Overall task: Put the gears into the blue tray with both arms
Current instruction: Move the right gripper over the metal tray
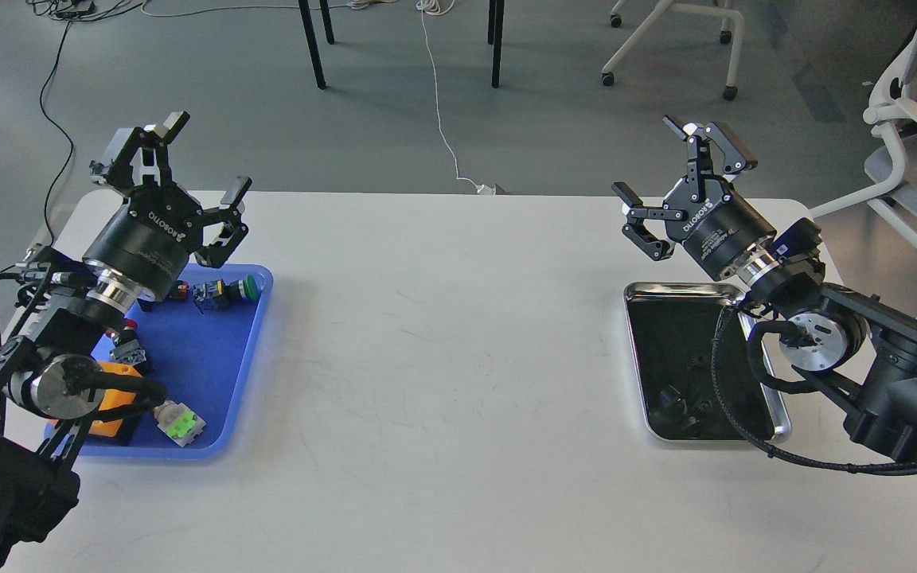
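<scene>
Head view, forward-down over table (442, 334)

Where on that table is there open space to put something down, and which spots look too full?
The widest bare stretch of the white table lies between the blue tray and the steel tray, and runs on along the near edge. The blue tray is crowded with switches along its left side, leaving a bare blue strip at its middle. Small dark gears lie in the steel tray.

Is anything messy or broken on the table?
Nothing looks broken or spilled. The switches lie jumbled in the blue tray, and small dark parts sit in the steel tray. Both hands hover open and empty.
</scene>
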Controlling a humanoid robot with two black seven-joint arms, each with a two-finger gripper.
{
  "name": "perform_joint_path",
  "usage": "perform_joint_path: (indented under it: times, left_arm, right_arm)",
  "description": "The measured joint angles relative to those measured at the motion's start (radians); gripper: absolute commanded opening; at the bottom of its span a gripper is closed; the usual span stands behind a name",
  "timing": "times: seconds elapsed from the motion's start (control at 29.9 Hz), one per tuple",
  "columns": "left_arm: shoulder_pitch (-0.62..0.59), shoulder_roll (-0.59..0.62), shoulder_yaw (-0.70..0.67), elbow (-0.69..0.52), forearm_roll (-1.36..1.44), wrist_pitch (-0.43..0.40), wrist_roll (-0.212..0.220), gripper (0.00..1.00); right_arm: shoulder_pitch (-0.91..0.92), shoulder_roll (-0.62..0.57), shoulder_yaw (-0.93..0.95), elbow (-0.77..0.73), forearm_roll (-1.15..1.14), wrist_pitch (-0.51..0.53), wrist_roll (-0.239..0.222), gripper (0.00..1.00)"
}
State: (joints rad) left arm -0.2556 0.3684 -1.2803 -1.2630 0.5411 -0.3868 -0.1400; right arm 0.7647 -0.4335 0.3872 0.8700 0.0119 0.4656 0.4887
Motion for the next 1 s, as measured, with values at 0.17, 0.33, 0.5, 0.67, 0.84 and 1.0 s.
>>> perform_joint_path:
  times: [0.17, 0.33, 0.5, 0.67, 0.84, 1.0]
  left_arm:
    - [0.012, -0.024, 0.0, 0.002, 0.008, 0.0, 0.035, 0.98]
    - [-0.004, -0.023, 0.001, 0.008, 0.001, -0.002, 0.036, 0.98]
    - [-0.026, 0.005, -0.002, 0.022, -0.007, 0.0, 0.021, 0.98]
    - [-0.04, 0.015, -0.001, 0.041, -0.008, 0.003, 0.012, 0.98]
    - [-0.038, 0.011, 0.002, 0.036, -0.006, 0.005, -0.037, 0.98]
    - [-0.034, 0.006, 0.013, 0.02, -0.003, 0.001, -0.05, 0.98]
  right_arm:
    - [-0.011, -0.003, 0.007, 0.007, 0.033, 0.001, 0.0, 0.99]
    - [0.0, -0.012, 0.002, 0.01, 0.036, 0.02, 0.0, 0.99]
    - [0.089, -0.092, -0.036, 0.018, -0.104, 0.023, 0.0, 0.99]
    - [0.215, -0.205, -0.143, 0.074, -0.342, 0.024, 0.0, 0.99]
    - [0.414, -0.337, -0.282, 0.164, -0.719, 0.024, 0.0, 0.99]
    - [0.545, -0.409, -0.413, 0.226, -1.172, 0.023, 0.0, 0.99]
